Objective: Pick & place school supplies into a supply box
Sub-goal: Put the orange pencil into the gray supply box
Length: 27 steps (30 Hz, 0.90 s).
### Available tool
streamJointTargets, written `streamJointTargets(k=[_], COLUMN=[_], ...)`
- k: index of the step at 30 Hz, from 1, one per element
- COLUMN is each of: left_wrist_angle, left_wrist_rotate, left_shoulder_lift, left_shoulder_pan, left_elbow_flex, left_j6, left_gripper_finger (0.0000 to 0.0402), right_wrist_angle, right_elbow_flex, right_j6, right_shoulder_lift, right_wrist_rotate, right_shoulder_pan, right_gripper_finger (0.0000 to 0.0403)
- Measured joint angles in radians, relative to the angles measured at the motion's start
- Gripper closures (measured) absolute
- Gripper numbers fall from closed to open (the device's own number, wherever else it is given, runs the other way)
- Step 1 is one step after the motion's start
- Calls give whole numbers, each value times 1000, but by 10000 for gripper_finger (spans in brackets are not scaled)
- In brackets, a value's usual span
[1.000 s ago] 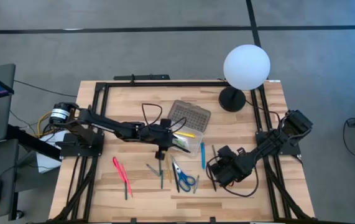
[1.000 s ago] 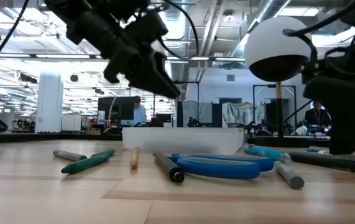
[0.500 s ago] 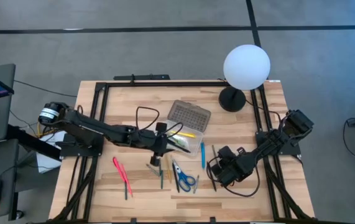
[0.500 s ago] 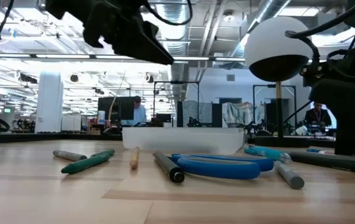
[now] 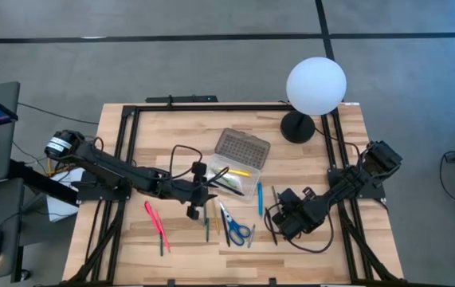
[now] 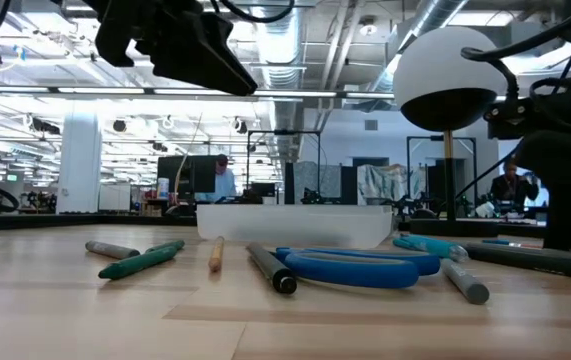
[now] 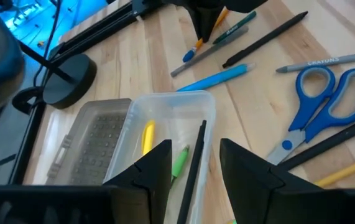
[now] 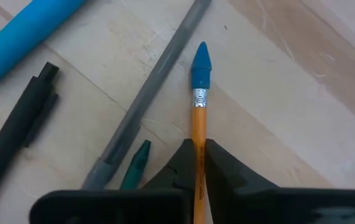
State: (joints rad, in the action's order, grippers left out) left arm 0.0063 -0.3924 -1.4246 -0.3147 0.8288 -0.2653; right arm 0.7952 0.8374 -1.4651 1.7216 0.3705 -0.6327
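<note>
The supply box [image 5: 229,180], a clear tray with its grey dotted lid [image 5: 241,149] folded open, holds a yellow, a green and a black pen [image 7: 196,162]. My left gripper [image 7: 196,146] hovers open and empty over the box's near left side [image 5: 195,199]. My right gripper [image 8: 197,144] is near the table's right [image 5: 281,222], shut on an orange pencil [image 8: 198,118] with a blue eraser cap. Blue scissors [image 5: 235,229], a blue pen [image 5: 260,199], green and grey pens [image 5: 206,226] and pink pens [image 5: 157,225] lie flat on the wood. My right gripper pinches the orange pencil's shaft [image 8: 197,138] between its two fingertips, a short way behind the metal band and blue cap [image 8: 201,62]. The fingers come steeply from above. The pencil's capped end points away from the fingers, low over or on the wood beside a grey pen [image 8: 146,106].
A white globe lamp [image 5: 315,86] on a black base [image 5: 297,127] stands at the far right corner. Black frame rails [image 5: 123,151] run along the table's left, far and right sides. A black pen [image 8: 15,137] and a blue marker [image 8: 28,37] lie close to the right gripper.
My left gripper has drawn back from over the box toward the table's left and near edge and has risen, staying open. My right gripper has stayed in place, rolled a little and shut on the orange pencil.
</note>
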Motion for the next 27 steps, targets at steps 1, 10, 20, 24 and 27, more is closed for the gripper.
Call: streamJointTargets(k=[1,10,20,24,27], left_wrist_angle=[0,-26,-63,-65,-65], left_wrist_rotate=[-6,-34,-42,-42,-42], left_shoulder_lift=[0,0,0,0,0], left_shoulder_pan=[-3,-13,-13,-12,-12], left_elbow_flex=[0,0,0,0,0], left_j6=[0,13,35,42,42], left_gripper_finger=[272,272,272,272,272], right_wrist_angle=[0,10,23,22,21], right_elbow_flex=[0,-2,-4,-4,-4], right_j6=[0,8,19,26,26], right_shoulder_lift=[0,2,2,2,2], right_wrist_rotate=[8,40,68,71,73], right_shoulder_pan=[0,-1,0,0,0], right_gripper_finger=[398,399,401,401,401])
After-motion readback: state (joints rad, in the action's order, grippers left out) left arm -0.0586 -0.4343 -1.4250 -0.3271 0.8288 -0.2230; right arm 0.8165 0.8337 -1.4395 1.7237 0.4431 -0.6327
